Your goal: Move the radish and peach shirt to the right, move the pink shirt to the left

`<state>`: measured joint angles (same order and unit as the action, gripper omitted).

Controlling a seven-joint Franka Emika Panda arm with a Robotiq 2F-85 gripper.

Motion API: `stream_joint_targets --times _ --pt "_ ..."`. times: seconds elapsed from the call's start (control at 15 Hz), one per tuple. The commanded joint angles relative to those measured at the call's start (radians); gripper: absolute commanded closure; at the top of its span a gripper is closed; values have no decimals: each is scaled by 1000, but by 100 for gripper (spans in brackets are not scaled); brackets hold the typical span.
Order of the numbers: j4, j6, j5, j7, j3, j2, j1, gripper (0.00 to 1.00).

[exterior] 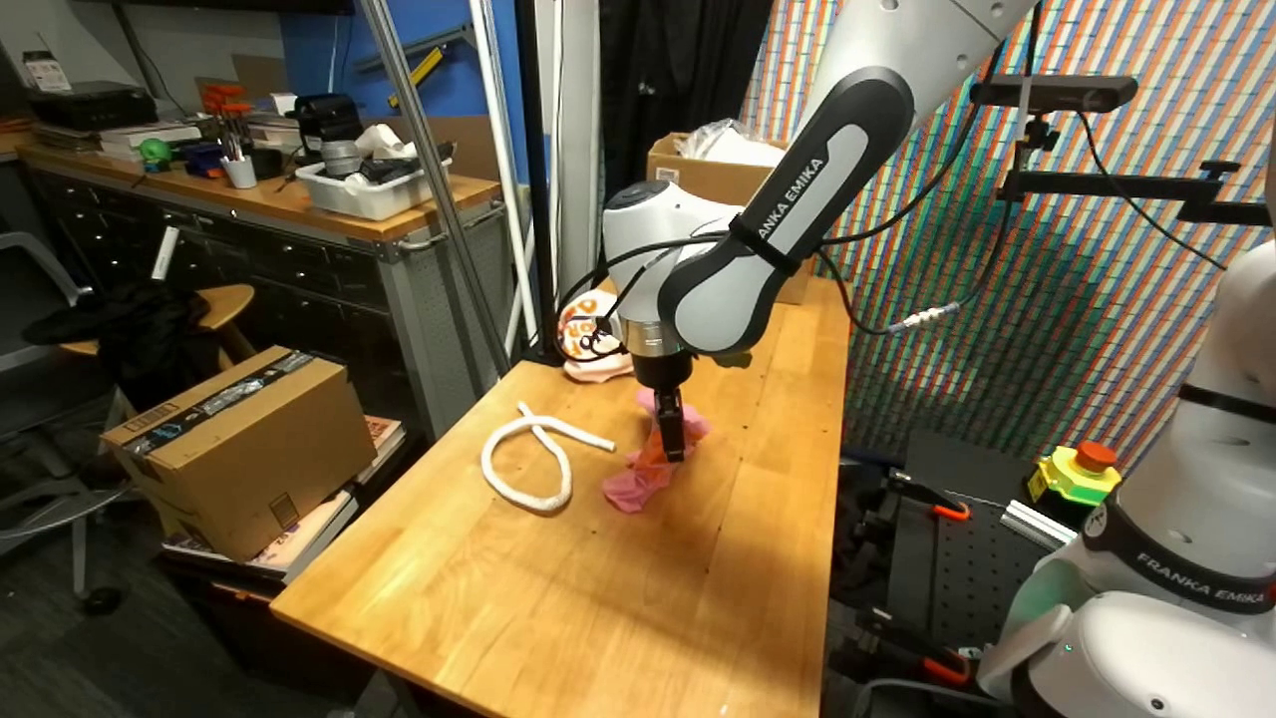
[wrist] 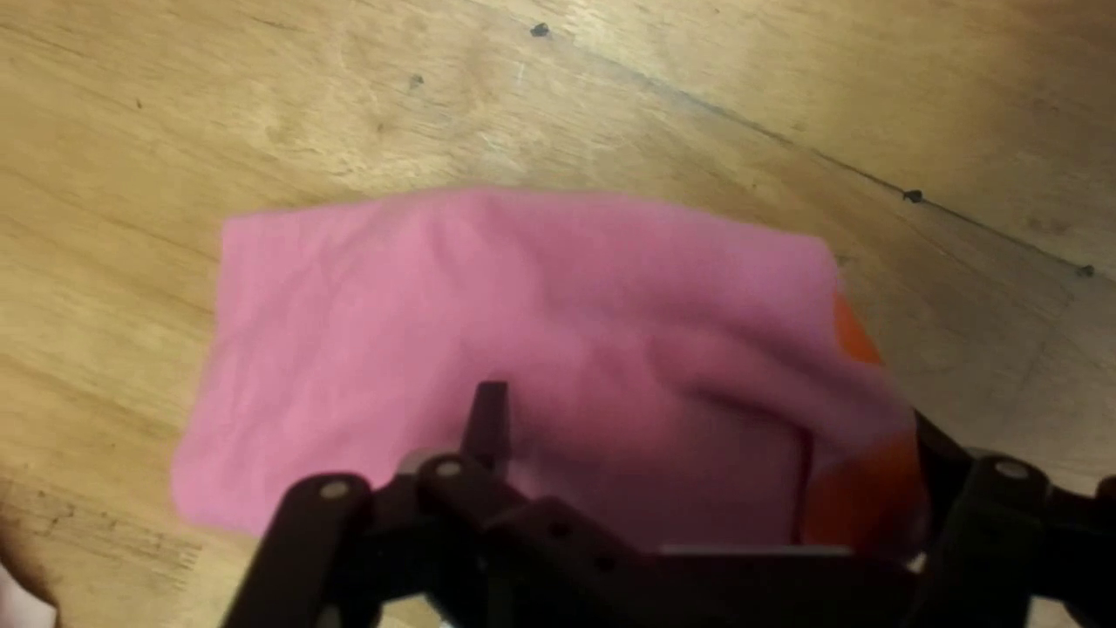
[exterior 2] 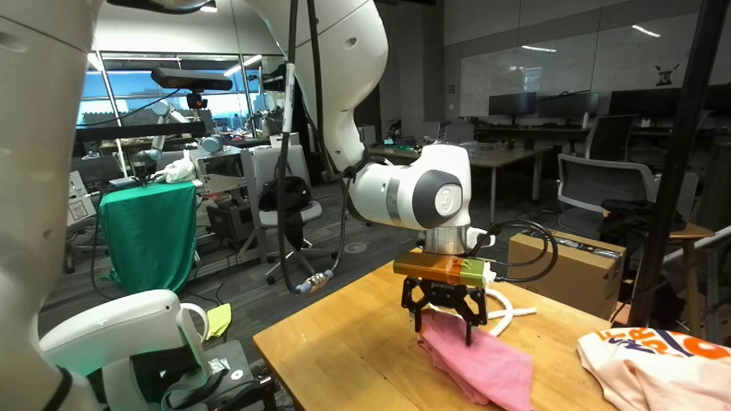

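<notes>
The pink shirt [exterior 2: 485,371] lies crumpled on the table, orange print at one end; the wrist view shows the pink shirt [wrist: 523,279] below the jaws. My gripper [exterior 2: 443,335] points down at that printed end, its fingers wide apart and gripping nothing. One finger stands over the cloth, its mate by the cloth's edge; contact I cannot judge. The pale peach shirt [exterior 2: 651,371] with orange lettering is bunched at the table side, partly behind the arm as the peach shirt [exterior: 595,334]. A dark green piece [exterior: 736,359] peeks past the arm, possibly the radish's; its red body is hidden.
A white rope loop [exterior: 538,501] rests on the wooden table [exterior: 598,608] beside the pink shirt. At the table's far end stands a cardboard box [exterior: 713,175]. Another box [exterior: 249,449] sits off the table. A second arm [exterior: 1156,558] stands across the table's edge.
</notes>
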<state>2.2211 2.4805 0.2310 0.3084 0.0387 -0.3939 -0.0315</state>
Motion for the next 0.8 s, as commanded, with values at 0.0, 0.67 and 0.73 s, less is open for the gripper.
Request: stream_joint_targets --times 0.0,0.67,0.73 --pt "-20 66 25 -61 -26 -46 -2 0" --pt "-13 30 -89 -17 17 -20 52 69" --pt "-12 20 -90 -21 16 -8 50 77"
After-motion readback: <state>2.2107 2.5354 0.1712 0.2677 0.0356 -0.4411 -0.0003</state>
